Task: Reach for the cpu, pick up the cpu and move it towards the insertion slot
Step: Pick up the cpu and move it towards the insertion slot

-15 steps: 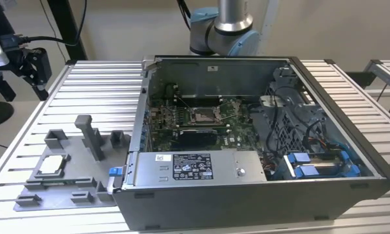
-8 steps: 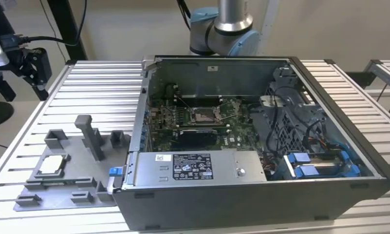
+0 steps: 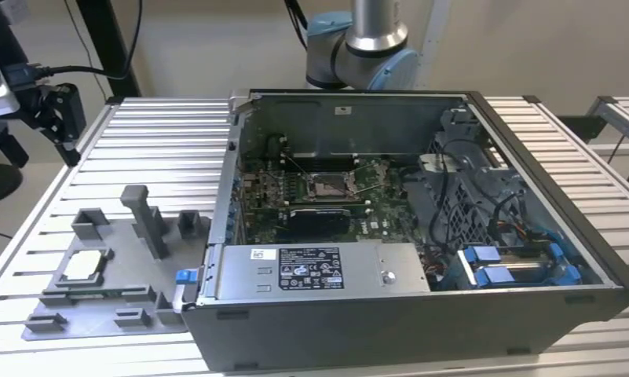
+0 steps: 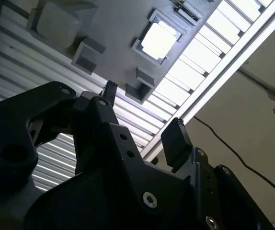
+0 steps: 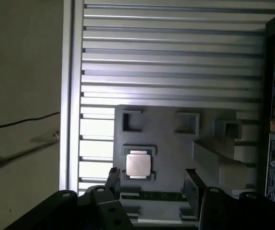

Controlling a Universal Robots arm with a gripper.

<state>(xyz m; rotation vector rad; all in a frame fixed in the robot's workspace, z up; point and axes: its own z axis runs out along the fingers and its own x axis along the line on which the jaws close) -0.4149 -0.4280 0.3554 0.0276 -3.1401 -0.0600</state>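
The cpu (image 3: 84, 267) is a pale square chip lying flat in a recess of the grey fixture plate (image 3: 94, 314), at the exterior view's left beside the open computer case. The insertion slot (image 3: 328, 186) is the silver-framed socket on the green board inside the case. In the first wrist view my gripper (image 5: 151, 179) is open and hangs well above the cpu (image 5: 138, 164), which lies nearer one black finger (image 5: 112, 178) than the other. In the second wrist view the gripper (image 4: 143, 109) is open and holds nothing, with the cpu (image 4: 160, 40) far beyond its fingertips.
The computer case (image 3: 419, 314) stands on a slatted aluminium table (image 3: 167, 141). A tall grey post (image 3: 147, 220) and several small blocks rise from the fixture plate near the cpu. The table's edge (image 5: 70, 96) runs close to the fixture, with floor and a cable beyond.
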